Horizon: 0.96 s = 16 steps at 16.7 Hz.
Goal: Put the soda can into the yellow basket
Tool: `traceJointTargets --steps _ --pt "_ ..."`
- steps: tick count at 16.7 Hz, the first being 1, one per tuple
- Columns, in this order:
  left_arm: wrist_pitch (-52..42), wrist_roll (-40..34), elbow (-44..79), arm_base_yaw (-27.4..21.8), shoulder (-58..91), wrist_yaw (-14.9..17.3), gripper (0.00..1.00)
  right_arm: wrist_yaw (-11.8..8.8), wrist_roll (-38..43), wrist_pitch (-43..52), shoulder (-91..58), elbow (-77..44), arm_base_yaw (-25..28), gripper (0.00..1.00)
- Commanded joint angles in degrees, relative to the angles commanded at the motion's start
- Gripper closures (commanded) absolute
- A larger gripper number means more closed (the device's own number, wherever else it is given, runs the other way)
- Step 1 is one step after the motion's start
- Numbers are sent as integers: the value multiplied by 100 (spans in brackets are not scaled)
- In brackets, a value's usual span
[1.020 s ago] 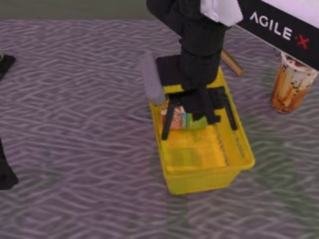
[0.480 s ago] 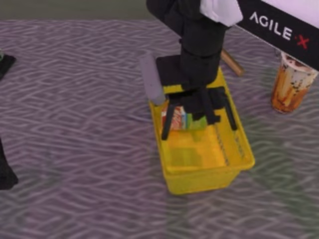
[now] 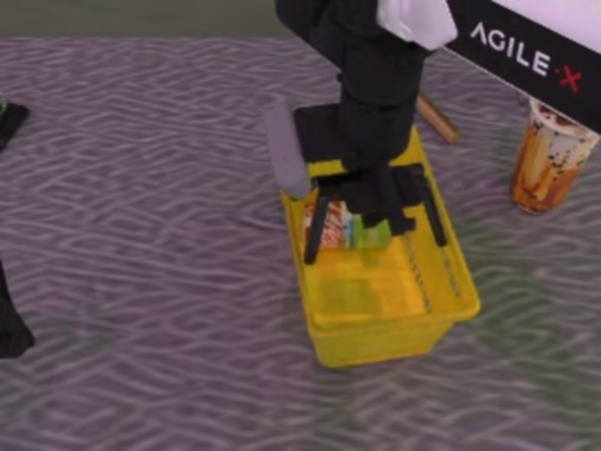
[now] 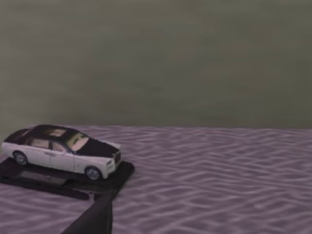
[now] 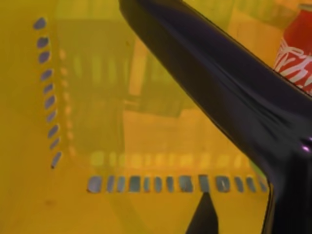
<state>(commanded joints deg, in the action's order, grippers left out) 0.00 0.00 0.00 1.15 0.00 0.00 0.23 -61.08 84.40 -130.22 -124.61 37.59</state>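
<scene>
Right gripper [image 3: 362, 221] open over far end of yellow basket [image 3: 394, 324], soda can inside. Left gripper off-view, fingers can't tell.

Setting: rendered simulation tabletop, not a real room. Evidence: flat purple table surface with repeating wavy pattern [image 3: 141, 235]; plain grey-green backdrop [image 4: 195, 63]; unrelated props, 1 white-and-black model car on a black plinth [image 4: 61, 151], 1 brown bubble-tea cup [image 3: 549, 160].
</scene>
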Motion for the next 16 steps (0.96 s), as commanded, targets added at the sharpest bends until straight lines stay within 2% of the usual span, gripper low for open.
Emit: traceJointTargets --steps 8,16 --pt "0 0 0 0 0 0 0 2 -4 21 -11 -26 -9 100" --pt "0 0 0 0 0 0 0 2 -209 1171 -11 -1182 -167 100"
